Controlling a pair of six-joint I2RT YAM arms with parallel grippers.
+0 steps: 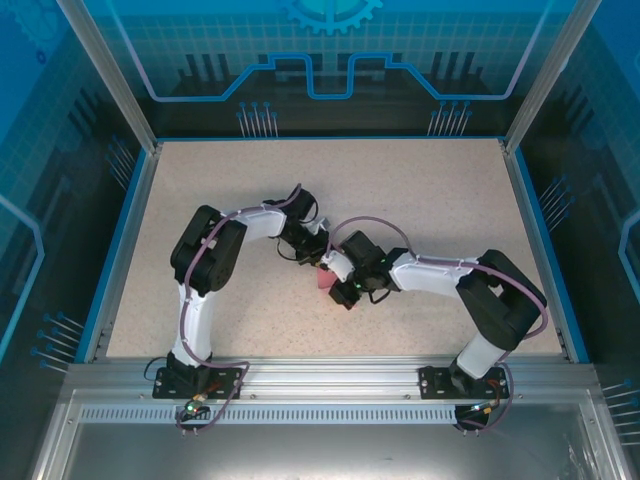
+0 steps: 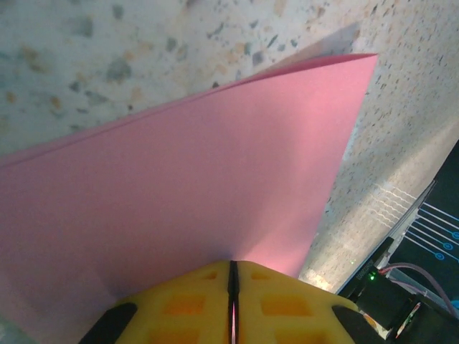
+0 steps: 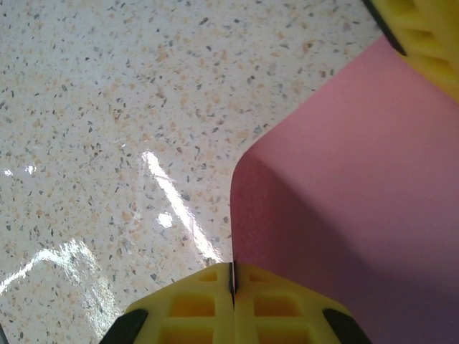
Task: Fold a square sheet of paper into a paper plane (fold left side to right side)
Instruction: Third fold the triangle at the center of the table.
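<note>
The square sheet of paper is pink-red and lies mid-table between my two wrists, mostly hidden under them from above. My left gripper is shut on one edge of the sheet, which slopes away above the speckled tabletop to a free corner at upper right. My right gripper is shut on another edge, where the sheet curls up from the table. A yellow fingertip of the left gripper shows at the top right of the right wrist view. From above, the left gripper and right gripper almost touch.
The speckled beige tabletop is ringed by a blue rim and aluminium posts. Both arm bases stand on the metal rail at the near edge. Open table lies behind and to both sides of the grippers.
</note>
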